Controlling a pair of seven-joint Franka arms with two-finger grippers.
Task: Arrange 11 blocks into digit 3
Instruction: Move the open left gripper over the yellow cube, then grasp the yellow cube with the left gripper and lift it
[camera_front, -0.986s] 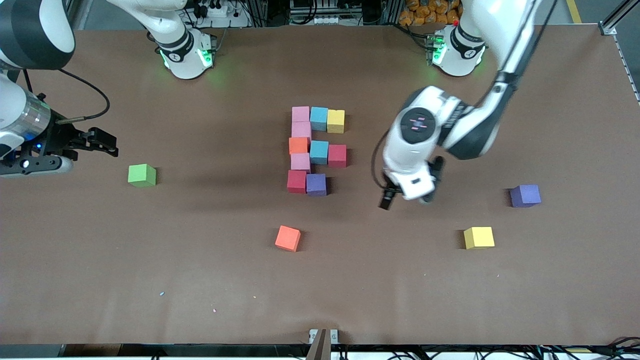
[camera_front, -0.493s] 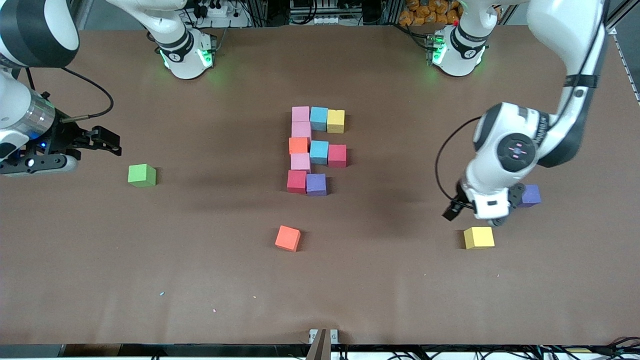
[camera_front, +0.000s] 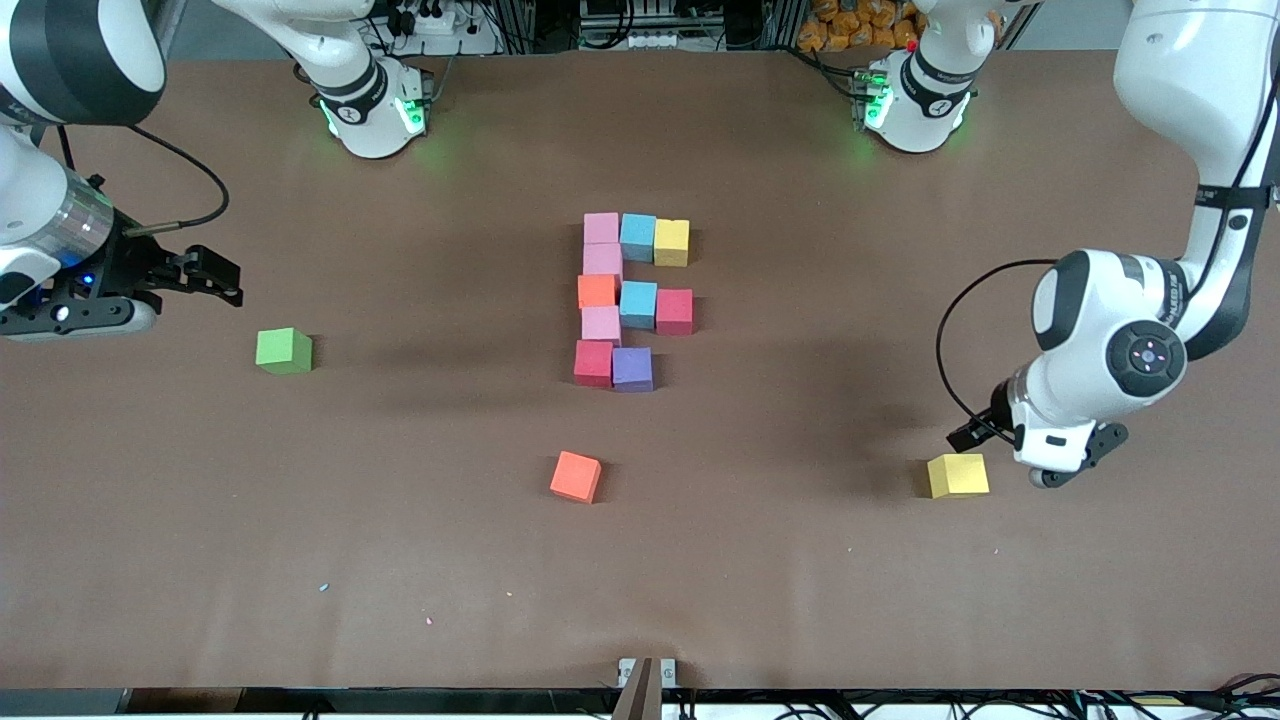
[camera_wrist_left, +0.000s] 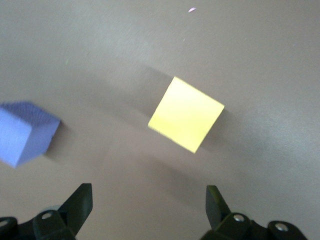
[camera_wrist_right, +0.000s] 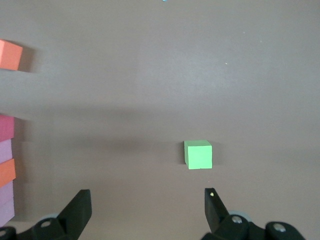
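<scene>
Blocks form a column running toward the front camera.

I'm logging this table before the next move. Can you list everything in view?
Grouped blocks: ten; three pink, two light blue, two crimson, one yellow, orange, purple; table middle.
Orange block: one, alone, nearer the camera than the group.
Yellow block: one, toward the left arm's end.
Purple block: one, beside the yellow block.
Green cube: one, toward the right arm's end.
Left gripper: open, over the table beside the yellow block.
Right gripper: open, waiting above the table's edge.
</scene>
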